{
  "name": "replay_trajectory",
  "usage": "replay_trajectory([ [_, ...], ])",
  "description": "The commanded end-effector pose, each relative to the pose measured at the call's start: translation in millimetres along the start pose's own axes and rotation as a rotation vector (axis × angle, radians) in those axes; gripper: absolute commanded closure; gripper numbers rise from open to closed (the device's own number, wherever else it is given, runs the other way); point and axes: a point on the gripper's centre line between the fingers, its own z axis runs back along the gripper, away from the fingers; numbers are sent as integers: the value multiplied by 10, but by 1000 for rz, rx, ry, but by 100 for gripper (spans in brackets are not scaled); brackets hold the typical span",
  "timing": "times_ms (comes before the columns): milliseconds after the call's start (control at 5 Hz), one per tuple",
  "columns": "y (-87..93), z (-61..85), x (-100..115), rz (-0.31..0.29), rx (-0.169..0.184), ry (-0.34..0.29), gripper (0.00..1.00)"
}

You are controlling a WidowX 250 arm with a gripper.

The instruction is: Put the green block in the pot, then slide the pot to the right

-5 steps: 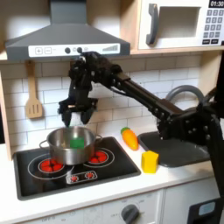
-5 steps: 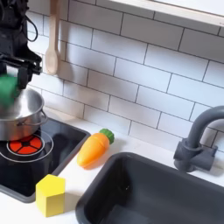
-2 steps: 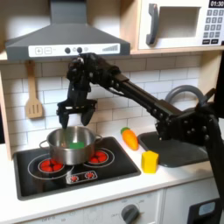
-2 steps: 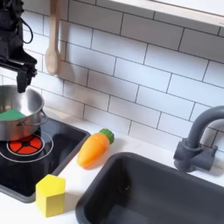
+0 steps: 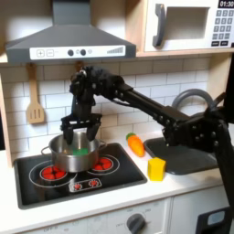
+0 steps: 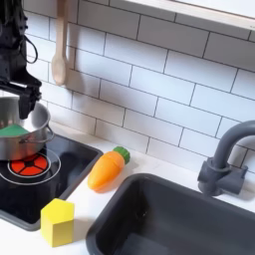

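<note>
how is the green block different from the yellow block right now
The green block lies inside the pot on the stove, with the gripper just above it; the yellow block sits out on the white counter beside the stove. The green block shows just its top over the pot's rim, while the yellow block stands in full view, upright. Green against yellow in colour. Both are small toy blocks.

The black arm reaches from the first exterior view's right toward its left, then bends down. Its gripper (image 5: 78, 134) points downward, fingers spread apart.
</note>
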Motion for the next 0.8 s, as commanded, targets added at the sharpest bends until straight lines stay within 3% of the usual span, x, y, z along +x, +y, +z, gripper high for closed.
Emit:
replay_trajectory([
  [0,-145,-85,-12,-33,0,28,0],
  [200,-213,-74,-28,-43,-6,34,0],
  [600,-202,-187,-103,-31,-3,75,0],
])
